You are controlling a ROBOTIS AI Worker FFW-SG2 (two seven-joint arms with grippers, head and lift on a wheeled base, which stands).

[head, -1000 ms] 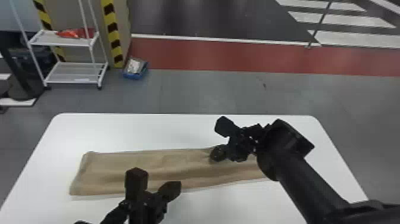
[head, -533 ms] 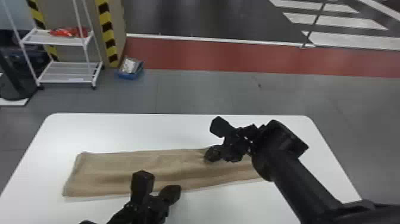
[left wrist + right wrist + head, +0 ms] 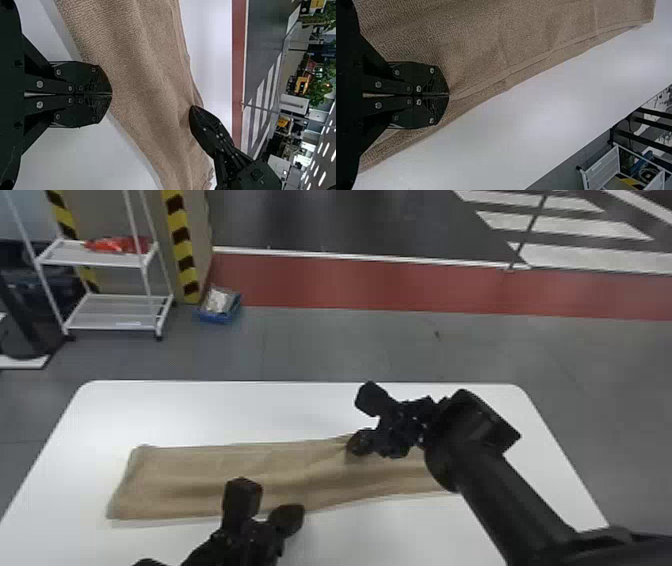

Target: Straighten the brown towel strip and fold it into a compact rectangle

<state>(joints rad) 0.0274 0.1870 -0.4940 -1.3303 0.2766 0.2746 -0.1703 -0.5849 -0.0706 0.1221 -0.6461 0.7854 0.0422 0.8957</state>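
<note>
Head view: towel (image 3: 190,477) on the surface (image 3: 225,410), long axis running left to right; my right pincer (image 3: 354,444) clamps its far edge, my left pincer (image 3: 294,512), tips together, by the near edge.

We reach our right arm (image 3: 520,510) forward from the lower right of the head view, bending at the wrist so the right gripper (image 3: 353,445) points toward our left, its two flat fingers pressed closed. Our left gripper (image 3: 294,512) sits nearer us, fingers together, tips meeting.
</note>
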